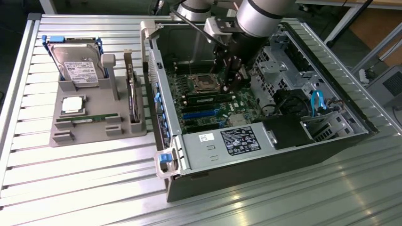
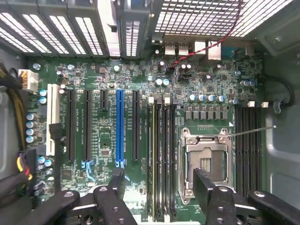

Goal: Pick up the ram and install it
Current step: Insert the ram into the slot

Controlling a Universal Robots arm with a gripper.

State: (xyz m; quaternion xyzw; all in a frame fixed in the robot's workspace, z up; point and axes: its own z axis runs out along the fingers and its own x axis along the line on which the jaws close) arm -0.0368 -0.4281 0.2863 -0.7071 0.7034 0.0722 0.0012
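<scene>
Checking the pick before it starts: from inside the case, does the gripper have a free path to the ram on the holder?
Probably yes. The gripper is open and empty over the motherboard; the ram stands uncovered on the grey holder outside the case.

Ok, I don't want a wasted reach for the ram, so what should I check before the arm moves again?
1. Claw open: ok, jaws stand wide apart.
2. Claw empty: ok, nothing between the fingers.
3. Ram ready to pick: ok, it stands on edge in the grey tray, outside the computer case.
4. Claw at the ram: not ok, it hangs inside the case over the motherboard.
5. Memory slots free: ok, some are empty.
</scene>
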